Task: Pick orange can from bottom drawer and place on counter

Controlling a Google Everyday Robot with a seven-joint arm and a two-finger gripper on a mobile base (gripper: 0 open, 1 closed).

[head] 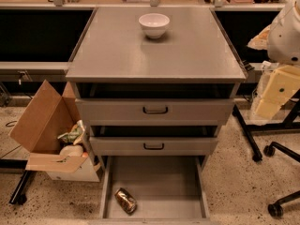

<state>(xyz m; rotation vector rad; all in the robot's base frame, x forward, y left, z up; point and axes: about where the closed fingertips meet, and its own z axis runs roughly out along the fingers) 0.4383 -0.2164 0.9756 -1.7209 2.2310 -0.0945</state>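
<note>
Gripper: the gripper (274, 95) hangs at the right edge of the view, just off the counter's (154, 55) right side and level with the upper drawers. I cannot tell how far open it is, and nothing shows in its hold.
Can, where: the orange can (125, 200) lies well below the gripper and far to its left in the view, on the floor of the open bottom drawer (164, 186), near the front-left corner and apart from the walls.
Can, pose: it is on its side. Its long axis runs diagonally, one silvery end toward the drawer's back-left and the other toward the front-right.
Handling, judged: light, thin-walled and already dented, so likely empty and easy to crush. The shiny skin may slip, and it may roll if nudged.
Where to hold, judged: across the middle of the body, jaws square to the long axis, with gentle pressure.
Drop-off: the counter lies up and to the left of the gripper. A white bowl (153, 25) stands near its far edge.
</note>
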